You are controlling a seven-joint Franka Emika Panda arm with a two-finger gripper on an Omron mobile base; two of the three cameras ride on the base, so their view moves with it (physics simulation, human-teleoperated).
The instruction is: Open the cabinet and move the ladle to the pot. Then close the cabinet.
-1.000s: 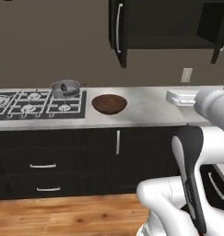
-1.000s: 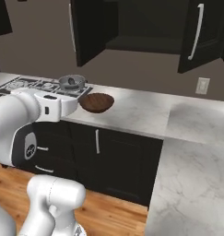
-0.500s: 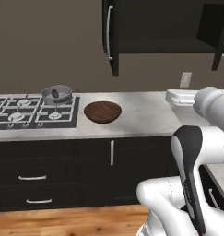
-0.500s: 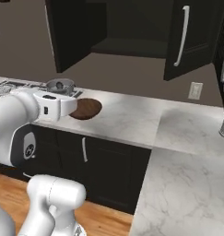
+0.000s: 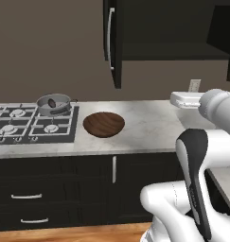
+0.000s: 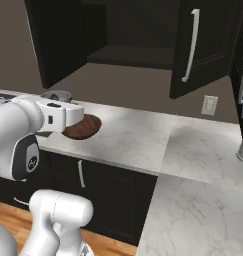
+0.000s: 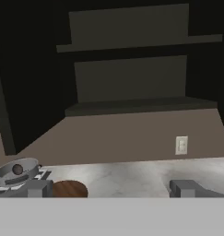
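The black-brown cabinet (image 7: 132, 107) hangs above the counter with both doors swung wide. Its left door (image 5: 114, 42) and right door (image 6: 203, 45) stick out toward me, and the shelves inside are bare. On the stove at the left stands the grey pot (image 5: 54, 105) (image 7: 16, 173) (image 6: 58, 94). The small dark ladle (image 5: 51, 102) (image 7: 17, 169) lies inside it. My gripper (image 7: 112, 189) is open and holds nothing. It is well above counter height, facing the open cabinet, right of the pot. My white hand (image 5: 185, 99) hovers in front of the counter.
A wide brown wooden dish (image 5: 103, 124) (image 6: 83, 127) sits on the marble counter (image 6: 143, 145) beside the gas stove (image 5: 22, 125). A wall outlet (image 5: 195, 85) is under the cabinet. Dark cupboards and drawers (image 5: 26, 196) run below. The counter turns a corner at the right.
The whole picture has shifted in both base views, so the base has driven and the cabinet looms larger. The pot, ladle and dish have stayed put. The gripper stays open.
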